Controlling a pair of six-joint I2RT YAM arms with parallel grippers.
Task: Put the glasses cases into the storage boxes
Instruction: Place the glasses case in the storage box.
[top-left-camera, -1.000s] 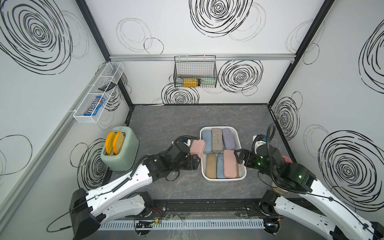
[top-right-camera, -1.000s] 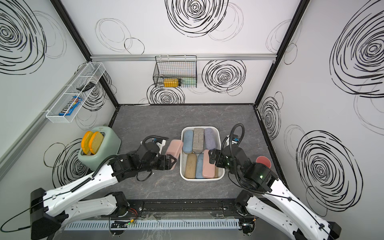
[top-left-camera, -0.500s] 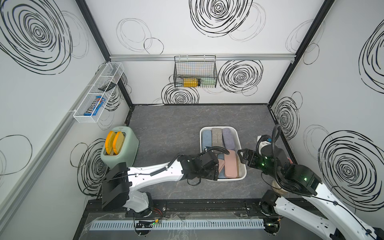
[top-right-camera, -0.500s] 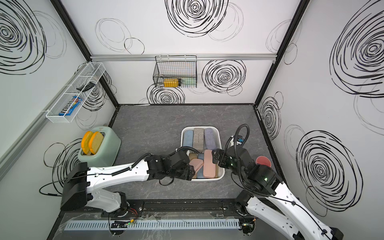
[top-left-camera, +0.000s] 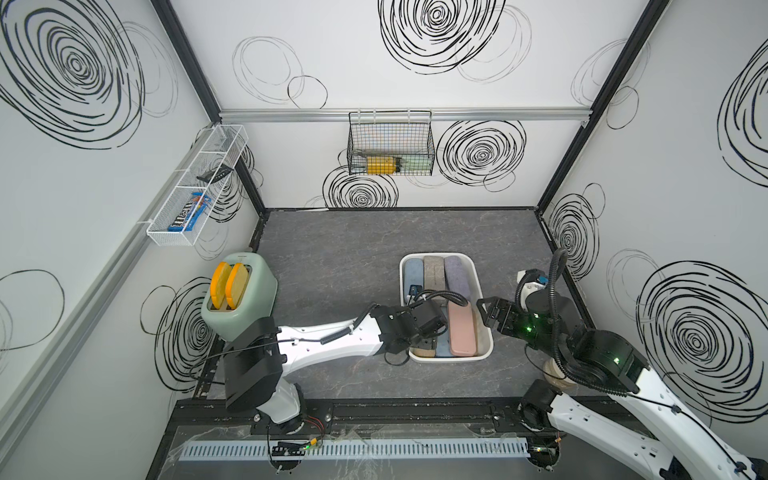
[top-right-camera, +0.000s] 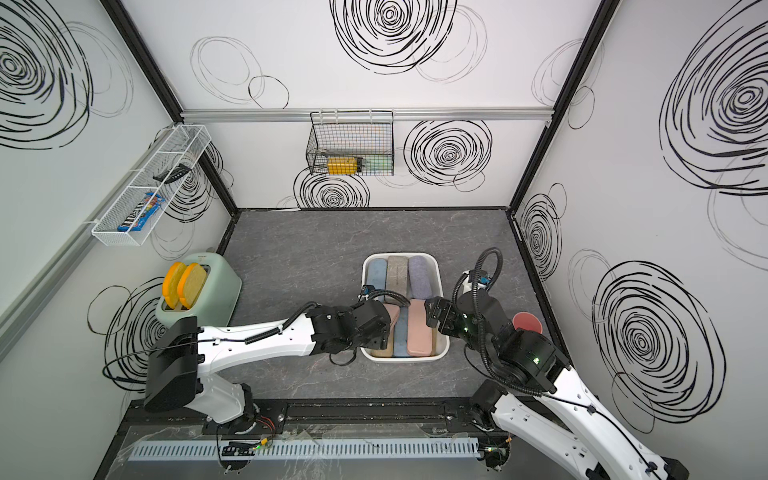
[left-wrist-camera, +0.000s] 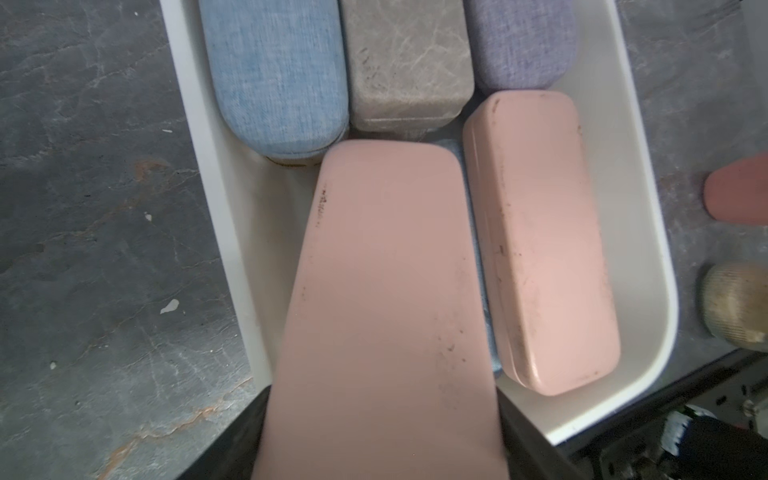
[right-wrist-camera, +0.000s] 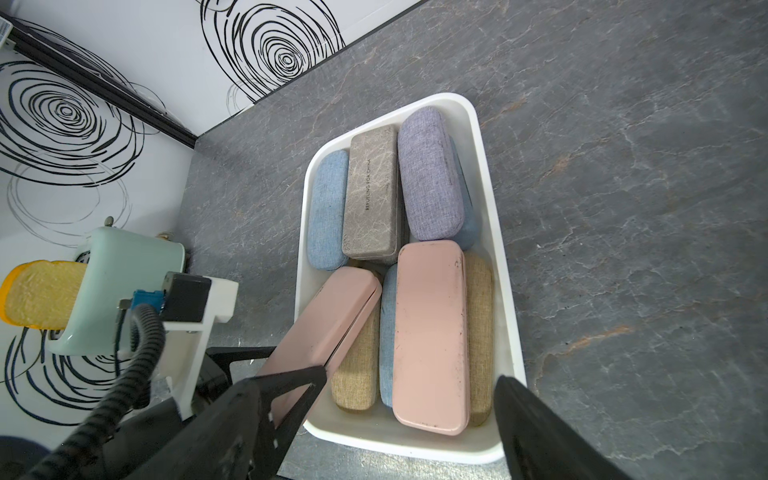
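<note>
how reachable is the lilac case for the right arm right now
Probably yes: the right pincer stands open at the right rim of the tub, and the lilac case lies on top in the far right corner, uncovered. The left pincer holds a tilted pink case on the left side, clear of that path.

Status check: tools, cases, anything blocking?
Left tool gripping pink case, tilted over tub. Right tool open, empty, beside tub. Tub crowded: tan case underneath, second pink case alongside.

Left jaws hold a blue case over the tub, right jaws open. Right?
No. The case in the left jaws is pink, not blue; the left wrist view shows it. It is over the tub, and the right jaws are open.
</note>
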